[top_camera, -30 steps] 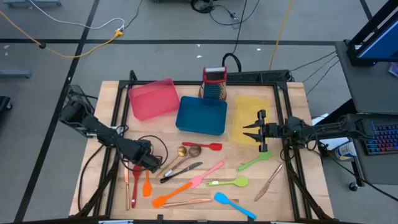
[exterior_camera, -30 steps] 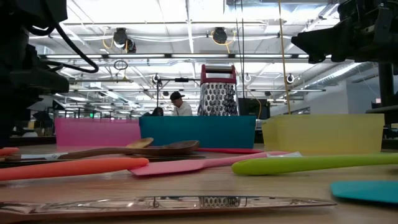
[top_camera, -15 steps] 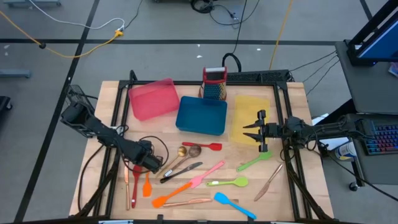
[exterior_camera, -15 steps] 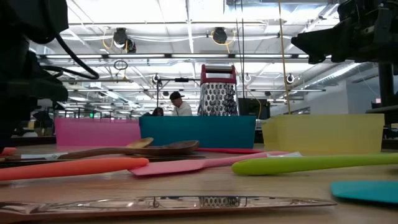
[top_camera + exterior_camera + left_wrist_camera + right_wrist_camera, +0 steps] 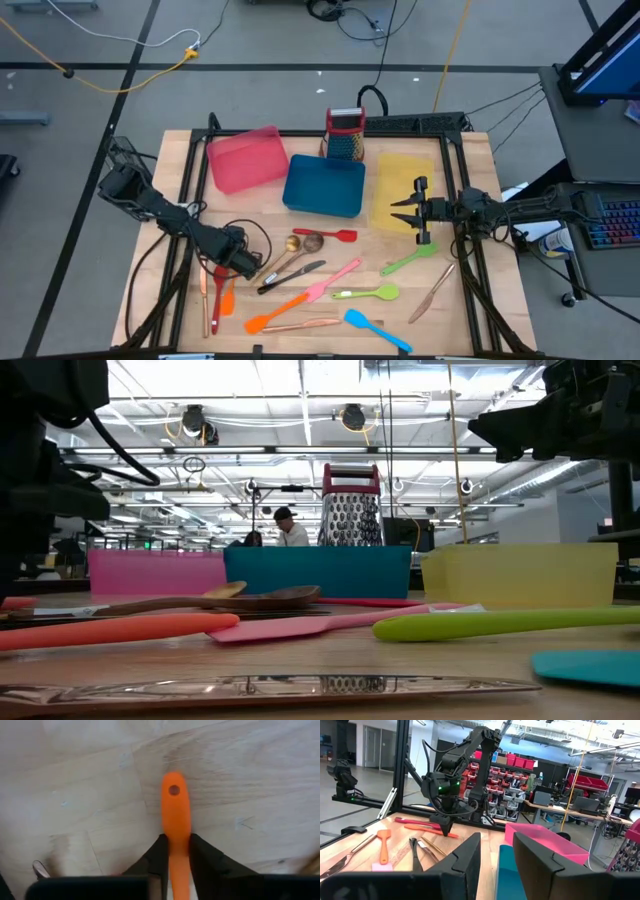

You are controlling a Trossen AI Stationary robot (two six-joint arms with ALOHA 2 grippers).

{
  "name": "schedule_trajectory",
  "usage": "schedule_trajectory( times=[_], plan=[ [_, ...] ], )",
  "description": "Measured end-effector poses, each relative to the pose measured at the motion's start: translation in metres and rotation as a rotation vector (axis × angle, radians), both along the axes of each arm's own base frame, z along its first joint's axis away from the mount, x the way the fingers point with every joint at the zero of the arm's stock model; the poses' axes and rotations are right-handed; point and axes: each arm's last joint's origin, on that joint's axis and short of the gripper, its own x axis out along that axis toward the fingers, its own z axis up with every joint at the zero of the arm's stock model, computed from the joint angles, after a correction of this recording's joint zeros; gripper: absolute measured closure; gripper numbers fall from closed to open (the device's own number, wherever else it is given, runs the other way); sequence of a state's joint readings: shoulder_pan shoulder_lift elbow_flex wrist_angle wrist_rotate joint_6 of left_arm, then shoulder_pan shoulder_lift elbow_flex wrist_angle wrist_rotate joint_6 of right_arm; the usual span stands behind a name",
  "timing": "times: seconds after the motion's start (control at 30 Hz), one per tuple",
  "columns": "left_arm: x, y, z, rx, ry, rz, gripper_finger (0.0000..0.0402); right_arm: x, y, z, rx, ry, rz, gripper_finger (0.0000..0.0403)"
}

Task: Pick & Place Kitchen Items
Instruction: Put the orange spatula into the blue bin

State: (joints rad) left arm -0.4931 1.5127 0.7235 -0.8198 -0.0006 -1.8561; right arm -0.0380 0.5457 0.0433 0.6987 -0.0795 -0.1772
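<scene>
My left gripper (image 5: 238, 267) stands at the table's near left, fingers pointing down, shut on a small orange spatula (image 5: 225, 297); its wrist view shows the fingers (image 5: 176, 840) on the orange handle. A red spatula (image 5: 216, 300) lies beside it. Other utensils lie flat on the wood: a long orange spatula (image 5: 275, 313), a pink one (image 5: 335, 280), two green spatulas (image 5: 368, 293), a blue spatula (image 5: 375, 330) and a copper knife (image 5: 433, 292). My right gripper (image 5: 418, 212) hangs open and empty by the yellow tray (image 5: 403, 188). My left gripper pinches the small orange spatula's handle (image 5: 175, 832) between its two fingers, a little back from the end with the hole (image 5: 174, 790), which sticks out past the fingertips. The fingers come from above, across the handle. Whether the spatula is clear of the table, I cannot tell.
A pink tray (image 5: 243, 158), a blue tray (image 5: 323, 185) and the yellow tray stand along the far side, with a red-topped grater (image 5: 345, 135) behind them. Spoons and a dark utensil (image 5: 295, 258) lie mid-table beside my left gripper. People show in the room beyond (image 5: 290, 528).
The small orange spatula has swung about in my left gripper's hold: its blade end has gone toward the table's left edge, so it now lies slanted closer to the red spatula. My right arm has kept still.
</scene>
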Motion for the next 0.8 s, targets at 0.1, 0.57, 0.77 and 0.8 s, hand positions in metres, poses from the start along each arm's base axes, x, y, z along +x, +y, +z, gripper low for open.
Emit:
schedule_trajectory(
  times=[0.1, 0.57, 0.77, 0.8],
  plan=[
    [0.003, 0.000, 0.000, -0.001, -0.030, -0.034, 0.0358, 0.000, 0.000, 0.000, 0.000, 0.000, 0.000, 0.0291],
    [0.008, 0.006, -0.001, 0.071, -0.083, -0.041, 0.0347, 0.001, 0.000, 0.000, 0.042, -0.002, 0.007, 0.0291],
    [0.013, 0.012, -0.001, 0.115, -0.119, -0.067, 0.0338, 0.007, 0.000, 0.000, 0.171, -0.015, 0.029, 0.0291],
    [0.014, 0.014, -0.001, 0.123, -0.124, -0.066, 0.0336, 0.008, 0.000, 0.000, 0.193, -0.016, 0.033, 0.0291]
  ],
)
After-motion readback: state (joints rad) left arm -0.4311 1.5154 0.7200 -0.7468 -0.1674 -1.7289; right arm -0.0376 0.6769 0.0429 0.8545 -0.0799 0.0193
